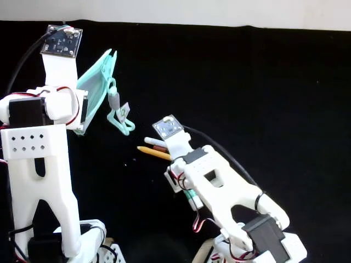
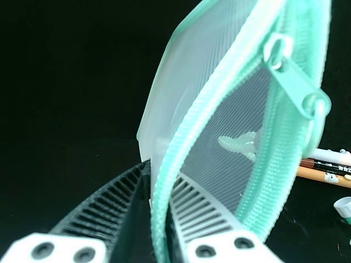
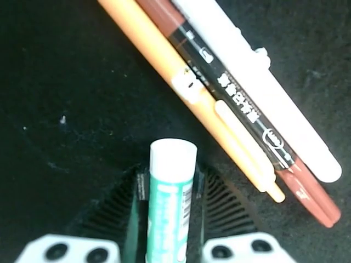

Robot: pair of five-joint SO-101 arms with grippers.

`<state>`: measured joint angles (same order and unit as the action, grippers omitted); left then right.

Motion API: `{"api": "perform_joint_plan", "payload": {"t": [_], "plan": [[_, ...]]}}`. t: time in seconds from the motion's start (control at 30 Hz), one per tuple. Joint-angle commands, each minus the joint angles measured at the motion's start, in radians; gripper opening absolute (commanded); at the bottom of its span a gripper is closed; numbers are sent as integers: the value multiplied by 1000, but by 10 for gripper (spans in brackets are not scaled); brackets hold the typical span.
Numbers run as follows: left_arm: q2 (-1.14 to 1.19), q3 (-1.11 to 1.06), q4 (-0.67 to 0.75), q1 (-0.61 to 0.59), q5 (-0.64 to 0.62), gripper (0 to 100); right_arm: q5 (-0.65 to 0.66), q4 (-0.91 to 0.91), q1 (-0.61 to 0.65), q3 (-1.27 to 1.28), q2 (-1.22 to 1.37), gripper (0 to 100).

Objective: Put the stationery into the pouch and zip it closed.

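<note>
The teal mesh pouch (image 2: 219,126) is pinched by its edge in the left tool (image 2: 153,181), its zipper mouth gaping, likely so items can drop in. The right tool (image 3: 170,183) is clamped on a glue stick (image 3: 171,211). Just ahead of it an orange pen (image 3: 145,52), a brown pen (image 3: 236,98) and a white pen (image 3: 274,104) lie side by side on the black bench (image 1: 263,82).

The left arm (image 1: 38,164) stands tall with its wrist raised high. Its pincer (image 2: 148,172) has 2 ribbed black fingers (image 2: 98,213) pressed together on the zip edge of the pouch (image 2: 186,71). The right arm (image 1: 219,186) stretches low and forward, its pincer (image 3: 171,171) angled downward with both fingers clamped on a white-capped stick (image 3: 169,213).
</note>
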<state>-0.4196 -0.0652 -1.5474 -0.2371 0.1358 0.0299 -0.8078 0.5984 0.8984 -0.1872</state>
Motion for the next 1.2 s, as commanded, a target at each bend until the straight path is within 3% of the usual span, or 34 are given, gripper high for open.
{"api": "perform_joint_plan", "payload": {"t": [0.0, 0.4, 0.93, 1.17], "plan": [[-2, 13, 8, -13, -6, 7, 5, 7, 13, -27, -59, 7], [-2, 13, 8, -13, -6, 7, 6, 8, 13, -50, -521, 7], [-2, 13, 8, -8, -6, 7, 5, 10, -21, -490, -433, 7], [-2, 13, 8, -8, -6, 7, -101, 59, -16, -702, -351, 7]]}}
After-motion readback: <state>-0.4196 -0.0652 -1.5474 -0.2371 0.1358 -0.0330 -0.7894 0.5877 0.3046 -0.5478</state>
